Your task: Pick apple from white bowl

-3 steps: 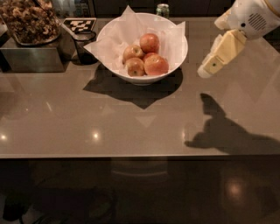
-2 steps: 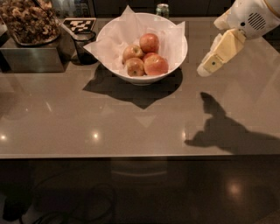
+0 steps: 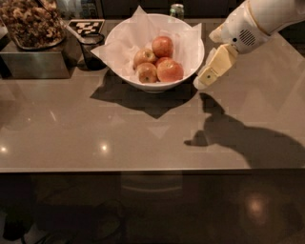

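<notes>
A wide grey-brown glossy surface (image 3: 143, 138) fills most of the camera view. It carries the dark shadow (image 3: 238, 138) of the arm, which lies nearer the camera than the gripper.

The white, rounded robot arm (image 3: 257, 21) comes in from the upper right corner. Its cream-coloured gripper (image 3: 202, 82) points down and left, above the surface. The tip is just beside the outer right wall of the bowl and outside its rim. Whether the gripper is released or clenched cannot be told from this side. Nothing is seen in its hold.

Just left of the gripper stands the large round glossy white bowl (image 3: 155, 86), lined with crumpled white paper (image 3: 124, 43) that sticks up in points.

Well to the left of the gripper, beyond the bowl, a brushed-metal box (image 3: 33, 64) holds a heap of brown dried pieces (image 3: 31, 24).

The large round orange-red apple (image 3: 170, 70) lies inside the bowl on the side nearest the gripper, low against the front wall. It touches its neighbours. A red-orange apple (image 3: 163, 46) lies behind it, and two smaller yellow-tinged apples (image 3: 145, 65) lie on its far side from the gripper.

A small dark glass cup (image 3: 90, 47) stands just beyond the bowl's left side. A black-and-white checkered marker (image 3: 86, 26) lies behind the cup. A green can top (image 3: 177, 10) shows behind the bowl, up and left of the gripper.
</notes>
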`<state>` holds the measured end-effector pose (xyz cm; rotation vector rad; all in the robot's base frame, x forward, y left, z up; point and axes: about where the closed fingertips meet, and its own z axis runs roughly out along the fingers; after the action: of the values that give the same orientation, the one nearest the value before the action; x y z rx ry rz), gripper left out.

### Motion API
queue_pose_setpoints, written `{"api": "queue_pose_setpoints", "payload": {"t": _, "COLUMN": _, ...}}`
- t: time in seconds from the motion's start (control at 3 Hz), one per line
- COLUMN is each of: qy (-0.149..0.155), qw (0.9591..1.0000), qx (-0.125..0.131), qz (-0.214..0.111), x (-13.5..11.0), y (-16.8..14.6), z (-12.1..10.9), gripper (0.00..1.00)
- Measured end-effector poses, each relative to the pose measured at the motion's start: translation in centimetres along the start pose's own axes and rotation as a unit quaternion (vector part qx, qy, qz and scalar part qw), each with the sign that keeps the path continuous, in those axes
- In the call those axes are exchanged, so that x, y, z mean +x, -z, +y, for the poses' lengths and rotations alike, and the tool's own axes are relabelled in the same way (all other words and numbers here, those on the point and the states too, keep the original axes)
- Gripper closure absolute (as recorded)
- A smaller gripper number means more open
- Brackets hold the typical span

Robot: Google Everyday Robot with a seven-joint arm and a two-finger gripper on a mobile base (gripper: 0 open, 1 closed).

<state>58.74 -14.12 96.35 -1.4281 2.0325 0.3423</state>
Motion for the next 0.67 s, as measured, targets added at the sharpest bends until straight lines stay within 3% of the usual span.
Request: {"api": "queue_pose_setpoints", "payload": {"t": 0.67, "qy": 0.000, "qw": 1.0000, "qx": -0.001, "qz": 0.000, "x": 0.00, "y": -0.11, "z": -0.01, "gripper": 0.32}}
